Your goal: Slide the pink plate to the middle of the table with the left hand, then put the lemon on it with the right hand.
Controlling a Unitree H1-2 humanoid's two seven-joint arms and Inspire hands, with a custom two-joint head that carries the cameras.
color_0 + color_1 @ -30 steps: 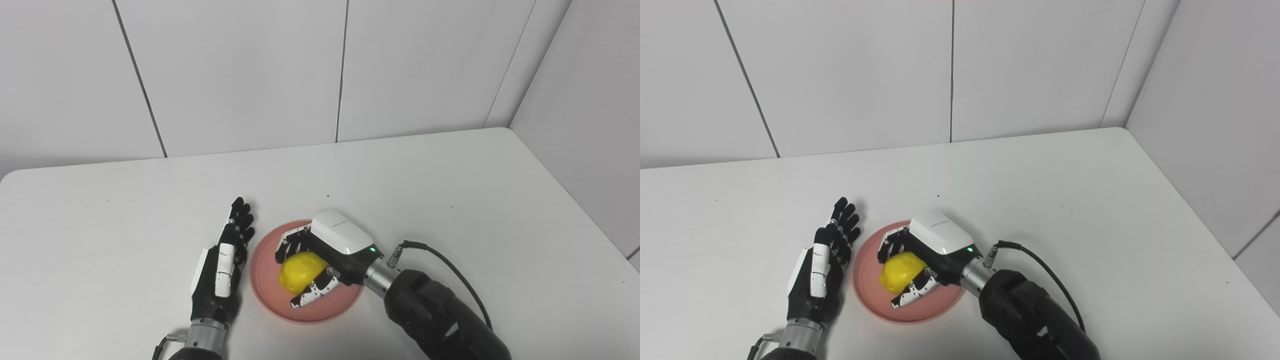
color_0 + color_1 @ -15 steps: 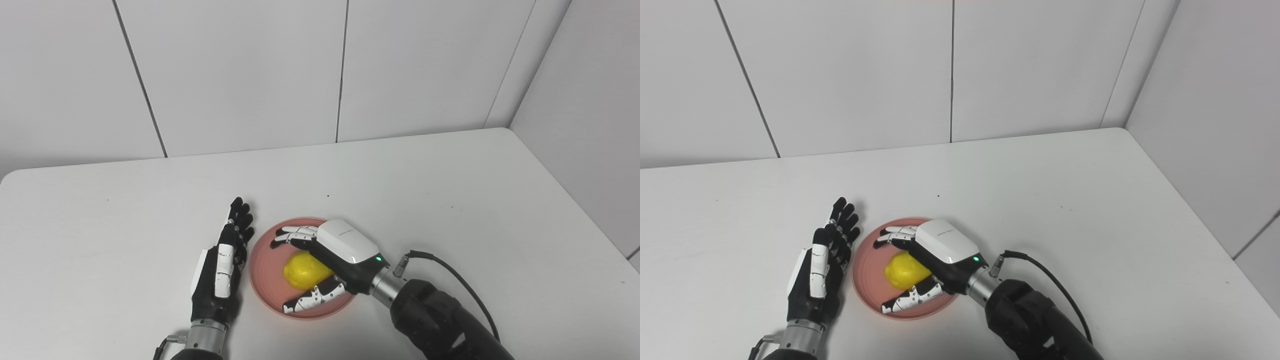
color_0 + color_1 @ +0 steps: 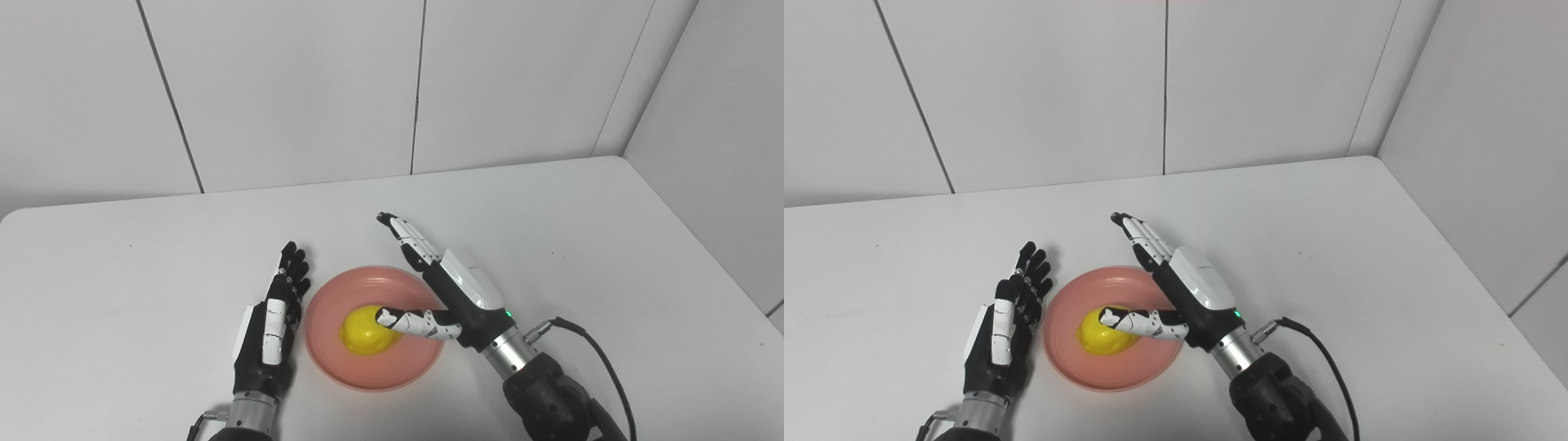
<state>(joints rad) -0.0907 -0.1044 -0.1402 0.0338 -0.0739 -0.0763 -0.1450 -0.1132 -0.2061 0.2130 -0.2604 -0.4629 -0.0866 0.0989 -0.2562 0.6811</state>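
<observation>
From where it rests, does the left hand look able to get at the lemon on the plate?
Probably yes. The left hand lies open on the table just beside the plate, and the lemon sits uncovered. Only the right hand's thumb hangs over the lemon's far side; the near side looks free.

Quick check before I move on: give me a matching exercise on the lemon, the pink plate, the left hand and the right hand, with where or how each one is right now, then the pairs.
Things:
1. lemon
2. pink plate
3. left hand
4. right hand

States:
A. open, fingers straight, at the plate's right rim
B. flat on the table, just left of the plate
C. lying on the plate
D. on the table between the two hands

Pairs: 1-C, 2-D, 3-B, 4-A
</observation>
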